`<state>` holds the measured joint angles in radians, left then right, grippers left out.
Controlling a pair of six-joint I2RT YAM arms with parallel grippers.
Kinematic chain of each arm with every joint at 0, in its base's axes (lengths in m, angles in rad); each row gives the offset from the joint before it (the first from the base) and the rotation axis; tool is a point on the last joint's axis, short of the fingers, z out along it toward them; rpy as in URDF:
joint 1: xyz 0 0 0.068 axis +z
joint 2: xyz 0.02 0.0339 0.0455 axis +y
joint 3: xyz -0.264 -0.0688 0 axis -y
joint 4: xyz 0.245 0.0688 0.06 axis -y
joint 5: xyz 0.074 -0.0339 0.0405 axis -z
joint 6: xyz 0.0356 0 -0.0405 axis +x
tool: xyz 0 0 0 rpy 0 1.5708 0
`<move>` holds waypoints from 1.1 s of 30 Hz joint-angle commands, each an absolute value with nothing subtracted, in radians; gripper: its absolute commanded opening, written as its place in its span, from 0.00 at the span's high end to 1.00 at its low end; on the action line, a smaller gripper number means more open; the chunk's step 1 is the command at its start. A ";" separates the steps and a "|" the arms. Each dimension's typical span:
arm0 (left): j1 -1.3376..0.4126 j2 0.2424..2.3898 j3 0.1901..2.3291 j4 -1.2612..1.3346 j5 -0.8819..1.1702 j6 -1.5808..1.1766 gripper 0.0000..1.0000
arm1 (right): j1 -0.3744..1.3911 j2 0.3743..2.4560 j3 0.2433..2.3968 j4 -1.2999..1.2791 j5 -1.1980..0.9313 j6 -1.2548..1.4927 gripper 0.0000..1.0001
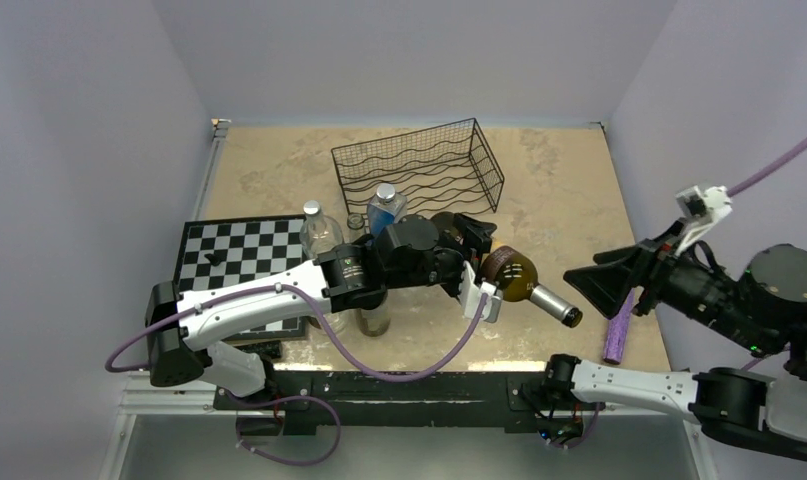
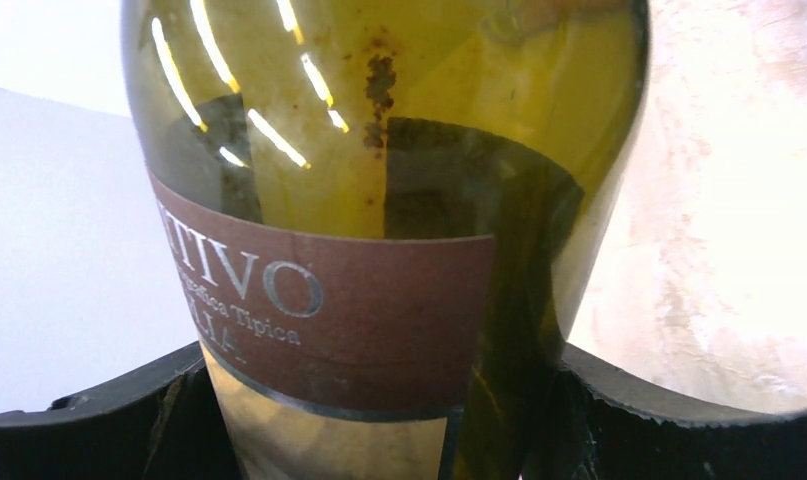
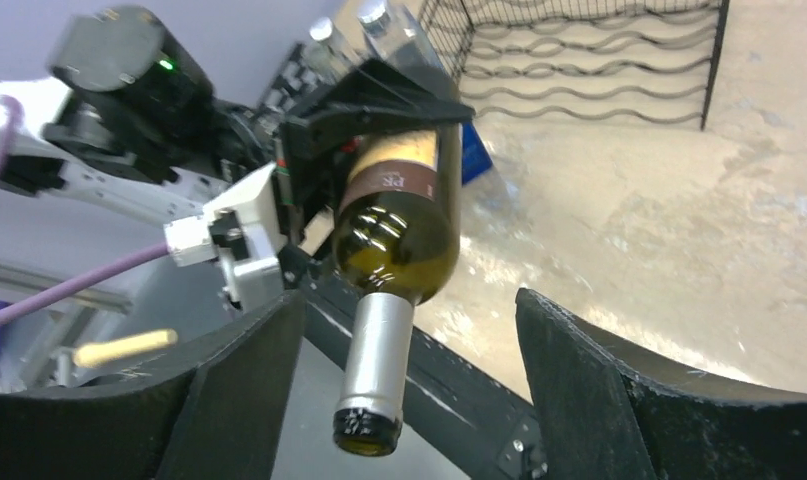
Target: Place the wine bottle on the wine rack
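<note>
Tan counter [image 1: 579, 200], walls [image 1: 409, 60] on three sides. My left pincer [image 1: 482, 268] grips the wine bottle [image 1: 516, 275]; my right pincer [image 1: 587, 272] is spread wide, holding nothing.

The mottled tan table [image 1: 559, 200] carries the wine rack [image 1: 419, 165], a chessboard [image 1: 239, 255], two water bottles [image 1: 319, 232] and a purple stick [image 1: 617, 332].

We see soft, even light from above, with faint shadows on the worktop [image 1: 559, 200]. The left wrist view washes out to white beside the wine bottle [image 2: 379, 150] (bright glare streaks cross its glass); its lettering looks slightly soft.
</note>
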<state>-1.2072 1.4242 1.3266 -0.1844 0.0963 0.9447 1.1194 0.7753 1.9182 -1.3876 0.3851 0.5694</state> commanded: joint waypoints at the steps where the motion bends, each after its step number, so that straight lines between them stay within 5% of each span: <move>1: -1.209 1.355 1.359 -0.027 0.082 1.092 1.00 | 1.126 0.910 1.958 -1.536 0.389 0.582 0.21; 13: -1.210 1.372 1.418 -0.095 0.011 1.120 1.00 | 1.126 0.993 1.827 -1.590 0.257 0.631 0.37; 33: -1.213 1.387 1.389 -0.017 -0.033 1.137 1.00 | 1.126 0.972 1.680 -1.537 0.239 0.662 0.44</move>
